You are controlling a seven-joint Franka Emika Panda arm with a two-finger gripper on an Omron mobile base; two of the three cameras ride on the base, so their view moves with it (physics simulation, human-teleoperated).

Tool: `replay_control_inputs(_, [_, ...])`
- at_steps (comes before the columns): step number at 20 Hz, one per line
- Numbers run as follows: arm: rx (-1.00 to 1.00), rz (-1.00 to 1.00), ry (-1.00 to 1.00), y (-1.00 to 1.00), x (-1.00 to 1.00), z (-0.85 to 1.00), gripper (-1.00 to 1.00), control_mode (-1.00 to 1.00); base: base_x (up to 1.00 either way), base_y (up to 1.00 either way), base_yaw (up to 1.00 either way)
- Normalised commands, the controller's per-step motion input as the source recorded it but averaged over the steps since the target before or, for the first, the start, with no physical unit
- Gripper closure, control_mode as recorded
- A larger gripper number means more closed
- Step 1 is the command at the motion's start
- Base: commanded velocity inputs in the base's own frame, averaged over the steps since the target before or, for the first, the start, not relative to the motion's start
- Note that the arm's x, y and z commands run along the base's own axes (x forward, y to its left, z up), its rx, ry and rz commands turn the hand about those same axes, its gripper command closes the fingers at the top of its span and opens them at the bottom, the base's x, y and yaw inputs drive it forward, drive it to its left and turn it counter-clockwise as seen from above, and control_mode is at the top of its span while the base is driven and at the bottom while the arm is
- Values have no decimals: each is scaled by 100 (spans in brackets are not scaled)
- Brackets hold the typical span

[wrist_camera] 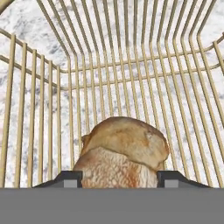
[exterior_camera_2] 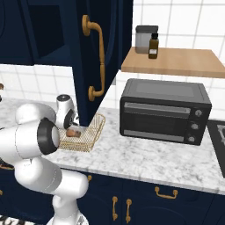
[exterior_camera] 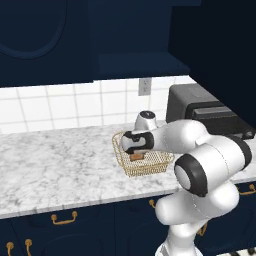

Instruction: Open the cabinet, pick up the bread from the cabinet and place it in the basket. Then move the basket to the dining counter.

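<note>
1. Where the hand view looks down into the wire mesh, the small round golden-brown bread roll (wrist_camera: 122, 151) sits at lower centre of the frame, its crust smooth and glossy on top and rougher and paler on the near face.
2. Two small dark finger tips (wrist_camera: 65, 178) rise at either side of the roll, so the two-finger gripper (wrist_camera: 119, 179) stands apart around it; whether the tips press the crust or have let go, I cannot tell.
3. Beneath and around the roll, the square gold wire-mesh basket (wrist_camera: 39, 109) shows thin parallel rods, flared walls and a rounded rim.
4. Through the rods shows the white-grey veined marble worktop (exterior_camera: 55, 165), on which the basket stands at centre of the left base view.
5. Seen from the right base view, the basket (exterior_camera_2: 90, 136) sits at left centre with the roll (exterior_camera_2: 73, 132) inside it, and the white arm's wrist reaches down over it.
6. Just right of the basket in that view stands a boxy black toaster oven (exterior_camera_2: 165, 112) with a glass door and round knobs.
7. Above the basket hangs the dark navy wall cabinet door (exterior_camera_2: 94, 52) with a long brass handle (exterior_camera_2: 97, 61), standing open.
8. At upper right, a light wooden shelf (exterior_camera_2: 176, 63) carries a grey canister (exterior_camera_2: 143, 39) and a small brown bottle (exterior_camera_2: 153, 46).
9. Navy drawers with curved brass pulls (exterior_camera: 64, 218) run below the worktop.
</note>
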Motion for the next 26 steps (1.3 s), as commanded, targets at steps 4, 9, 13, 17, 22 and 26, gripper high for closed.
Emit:
replay_control_inputs(4, [0,0,-3,0,-35,11,-100,-100,0,0,0])
replay_control_inputs(9, [0,-1,0,0,-29,6,-100,-100,0,0,0])
replay_control_inputs(13, [0,-20,0,0,-81,35,-100,-100,0,0,0])
replay_control_inputs(17, [1,-42,0,0,-76,37,-100,-100,0,0,0])
replay_control_inputs(22, [5,-48,-13,10,-67,12,-100,-100,0,0,0])
replay_control_inputs(26, [7,-54,-37,40,-41,5,-100,-100,0,0,0])
